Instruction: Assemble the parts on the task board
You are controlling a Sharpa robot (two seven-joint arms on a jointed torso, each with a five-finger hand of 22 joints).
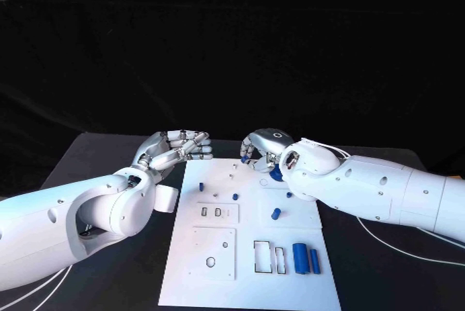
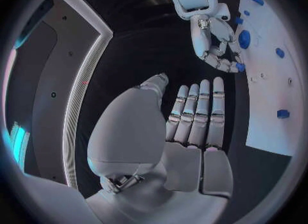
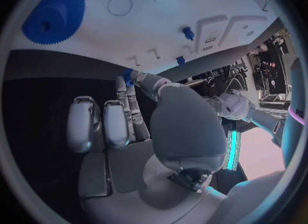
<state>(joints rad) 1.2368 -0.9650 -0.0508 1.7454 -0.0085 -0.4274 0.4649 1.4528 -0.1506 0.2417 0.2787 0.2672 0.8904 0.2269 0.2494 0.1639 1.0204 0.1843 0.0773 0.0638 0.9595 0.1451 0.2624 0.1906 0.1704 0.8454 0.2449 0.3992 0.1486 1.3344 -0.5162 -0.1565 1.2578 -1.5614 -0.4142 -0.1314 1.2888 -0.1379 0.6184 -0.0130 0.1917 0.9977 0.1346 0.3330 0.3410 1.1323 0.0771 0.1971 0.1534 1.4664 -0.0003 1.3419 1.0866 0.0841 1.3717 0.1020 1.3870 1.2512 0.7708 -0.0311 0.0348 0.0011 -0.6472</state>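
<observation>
Blue hard-plastic peg (image 3: 128,76), light and slick, pinched in right hand (image 1: 263,150) at board's (image 1: 291,287) 12 o'clock; grip its sides. Left hand (image 1: 177,148) holds nothing, fingers apart.

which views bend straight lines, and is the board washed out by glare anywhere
Both wrist views are fisheye: in the left wrist view the task board edge bows, and in the right wrist view it curves beside the blue gear. The head view keeps the edges straight; the board there is evenly bright and its printed outlines stay readable.
</observation>
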